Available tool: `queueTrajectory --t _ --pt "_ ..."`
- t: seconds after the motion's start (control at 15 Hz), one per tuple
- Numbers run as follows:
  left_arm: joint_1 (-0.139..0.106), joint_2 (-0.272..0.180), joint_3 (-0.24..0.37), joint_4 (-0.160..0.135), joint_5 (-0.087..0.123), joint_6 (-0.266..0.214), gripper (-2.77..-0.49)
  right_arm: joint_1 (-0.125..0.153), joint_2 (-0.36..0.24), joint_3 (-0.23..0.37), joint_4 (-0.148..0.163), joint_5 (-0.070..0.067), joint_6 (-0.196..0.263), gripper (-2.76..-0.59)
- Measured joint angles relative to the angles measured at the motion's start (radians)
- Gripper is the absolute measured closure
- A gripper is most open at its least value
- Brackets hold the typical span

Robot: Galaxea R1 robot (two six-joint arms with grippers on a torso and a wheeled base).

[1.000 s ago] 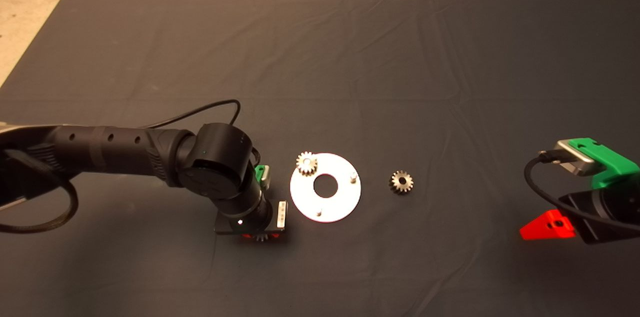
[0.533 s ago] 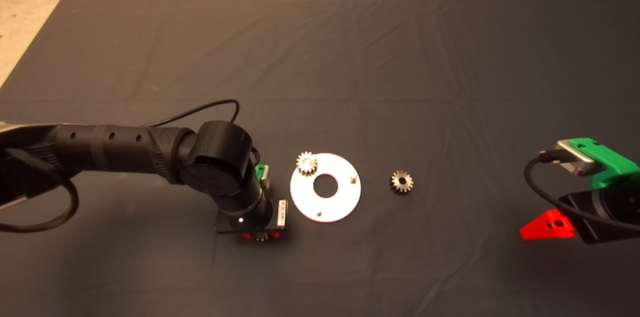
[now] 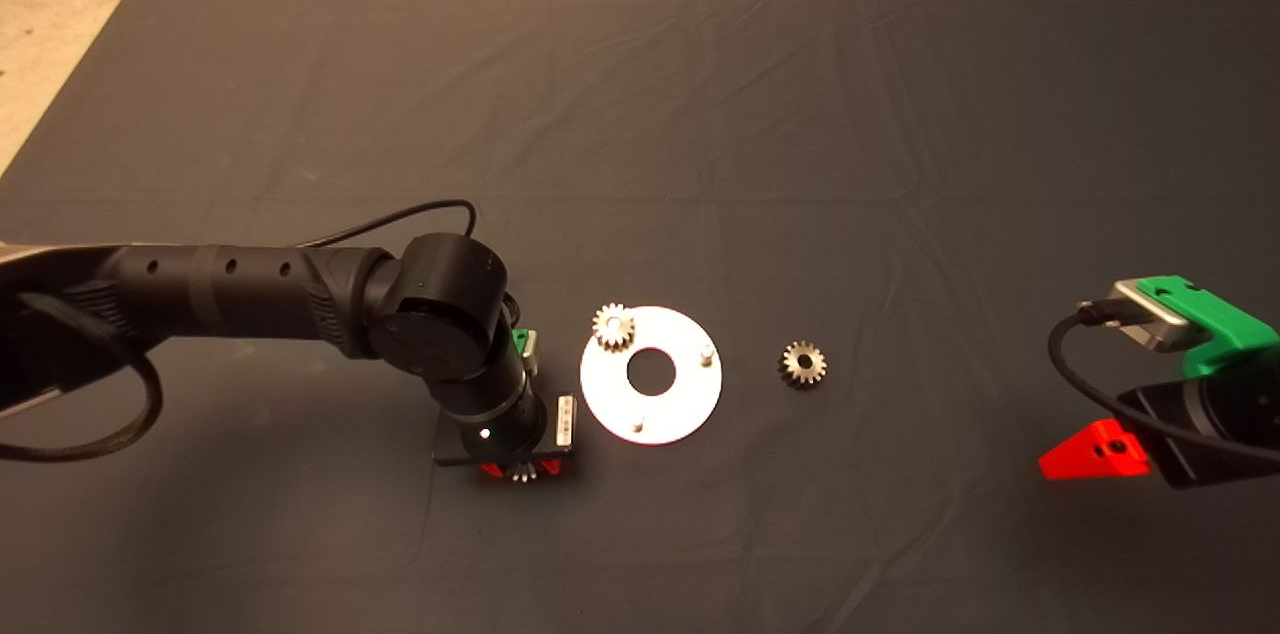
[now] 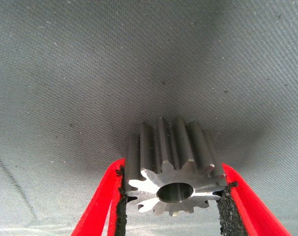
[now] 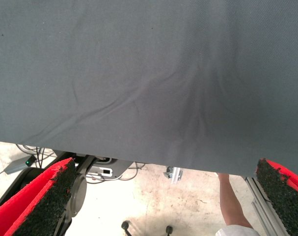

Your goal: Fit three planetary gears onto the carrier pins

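The white carrier disc (image 3: 680, 404) lies mid-mat with three pins. One planetary gear (image 3: 614, 325) sits on its upper-left pin. The right pin (image 3: 706, 352) and the near pin (image 3: 637, 427) are bare. A second gear (image 3: 802, 363) lies on the mat to the right of the disc. My left gripper (image 3: 520, 471) is left of the disc's near edge, shut on the third gear (image 4: 174, 172), which its black pads (image 4: 122, 206) clamp on both sides just above the mat. My right gripper (image 3: 1095, 451) waits at the lower right, open and empty.
The dark mat (image 3: 700, 114) covers the table, with tan floor beyond its far edge. In the right wrist view a person's arm (image 5: 232, 201) and a cabled frame (image 5: 90, 172) show past the mat's edge.
The left arm's wrist has barely moved, with the gear held in the fingers. The disc, the other gears and the right arm have not moved.
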Motion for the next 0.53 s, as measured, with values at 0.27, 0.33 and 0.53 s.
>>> queueTrajectory --t 0.27,0.33,0.53 --pt "-0.002 0.000 -0.004 -0.007 -0.001 0.000 -0.96 0.000 0.000 0.000 0.000 0.000 0.000 -2.73" --pt "-0.002 0.000 -0.004 -0.007 -0.001 0.000 -0.94 0.000 0.000 0.000 0.000 0.000 0.000 -2.73" --pt "-0.002 0.000 -0.003 -0.007 0.000 0.000 -0.91 0.000 0.000 0.000 0.000 0.000 0.000 -2.73"
